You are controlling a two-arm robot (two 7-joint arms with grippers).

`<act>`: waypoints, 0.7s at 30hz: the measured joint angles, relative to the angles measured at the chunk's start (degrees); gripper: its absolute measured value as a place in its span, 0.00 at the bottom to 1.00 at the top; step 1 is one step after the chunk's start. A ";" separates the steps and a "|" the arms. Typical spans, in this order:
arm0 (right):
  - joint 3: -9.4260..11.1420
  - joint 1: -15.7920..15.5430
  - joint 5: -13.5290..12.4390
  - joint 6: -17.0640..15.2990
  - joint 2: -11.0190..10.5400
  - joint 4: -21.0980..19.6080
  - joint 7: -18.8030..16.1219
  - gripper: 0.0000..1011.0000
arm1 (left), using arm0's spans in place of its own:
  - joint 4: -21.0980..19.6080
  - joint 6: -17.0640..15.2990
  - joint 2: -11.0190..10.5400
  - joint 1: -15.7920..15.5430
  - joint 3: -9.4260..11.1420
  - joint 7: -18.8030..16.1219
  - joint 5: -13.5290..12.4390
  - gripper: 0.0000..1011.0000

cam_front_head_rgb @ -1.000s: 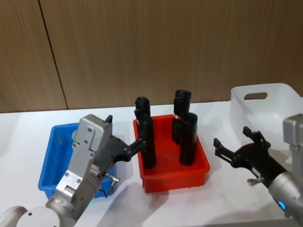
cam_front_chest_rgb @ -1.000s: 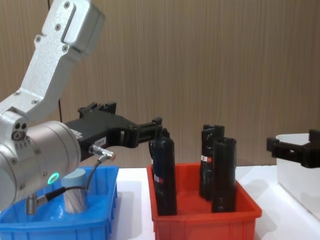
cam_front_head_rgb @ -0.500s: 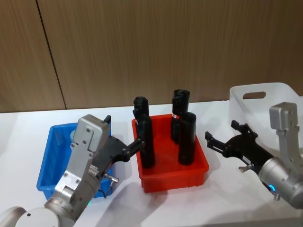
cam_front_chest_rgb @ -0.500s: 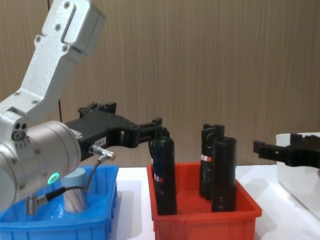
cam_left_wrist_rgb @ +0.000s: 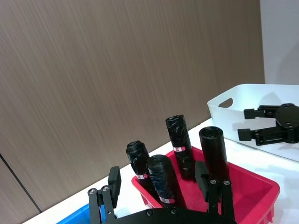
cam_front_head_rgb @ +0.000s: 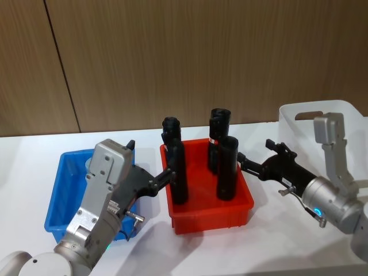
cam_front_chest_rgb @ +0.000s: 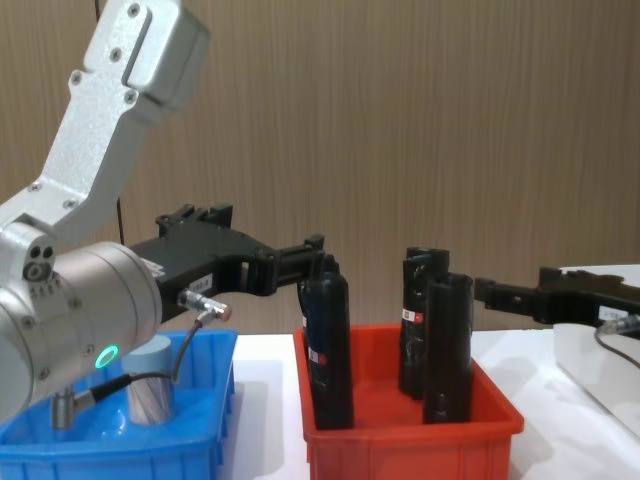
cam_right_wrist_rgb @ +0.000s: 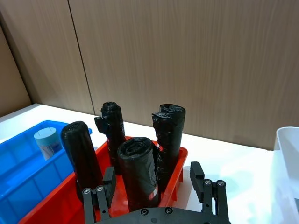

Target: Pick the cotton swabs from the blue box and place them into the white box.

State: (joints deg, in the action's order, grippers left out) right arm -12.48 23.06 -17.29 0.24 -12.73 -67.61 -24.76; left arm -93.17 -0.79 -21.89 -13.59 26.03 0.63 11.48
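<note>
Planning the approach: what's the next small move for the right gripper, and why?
Probably move the right gripper left, toward the front black cylinder in the red bin. It is open and empty at the red bin's right edge, while a cotton swab jar stands in the blue box beyond. The left gripper hovers open by that box.

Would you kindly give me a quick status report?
Left gripper open beside blue box. Right gripper open at red bin. Cotton swabs unpicked.

What we are counting on the table

We are seeing four black rolls point(cam_right_wrist_rgb: 138, 170), three boxes, one swab jar point(cam_right_wrist_rgb: 47, 141), two grippers.
</note>
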 joint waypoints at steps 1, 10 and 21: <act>-0.04 0.34 0.00 0.13 0.11 0.48 -0.34 0.99 | 0.00 0.00 0.00 0.00 0.00 0.00 0.00 0.99; -0.62 4.17 0.18 1.50 1.44 6.05 -2.98 0.99 | 0.00 0.00 0.00 0.00 0.00 0.00 0.00 0.99; -1.34 7.77 0.97 2.93 2.74 11.58 -4.94 0.99 | 0.00 0.00 0.00 0.00 0.00 0.00 0.00 0.99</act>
State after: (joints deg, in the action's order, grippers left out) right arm -13.82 30.83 -16.32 3.17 -9.99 -56.03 -29.70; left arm -93.17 -0.80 -21.89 -13.59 26.03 0.62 11.48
